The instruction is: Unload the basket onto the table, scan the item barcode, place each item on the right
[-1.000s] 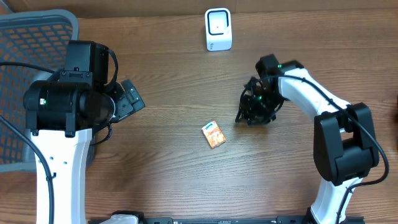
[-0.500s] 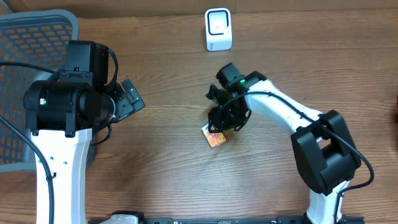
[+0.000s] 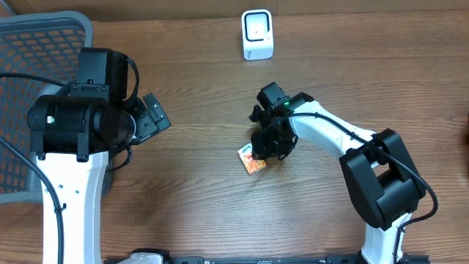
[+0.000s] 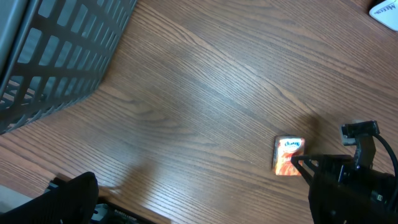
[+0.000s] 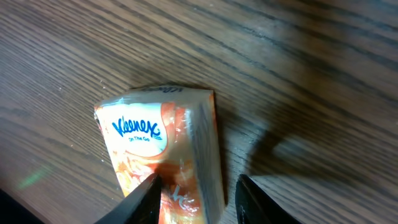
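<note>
One table (image 3: 190, 213) carries everything. One tissue packet (image 3: 251, 163) lies on it. One white scanner (image 3: 257, 34) stands well beyond the packet, toward the far edge. One grey mesh basket (image 3: 29, 44) sits well off to the packet's left. Two grippers are in view: the right gripper (image 3: 264, 152) right at the packet, and the left gripper (image 3: 155, 116) well apart from it, to its left.

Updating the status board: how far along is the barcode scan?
Done: the right pincer is down at the pack. In hand: the grasp. Its jaws stand apart over the pack's edge, and the pack lies flat on the table, not lifted. Left: close on it, carry it to the scanner at the table's far edge and show its barcode, which no view shows.
</note>
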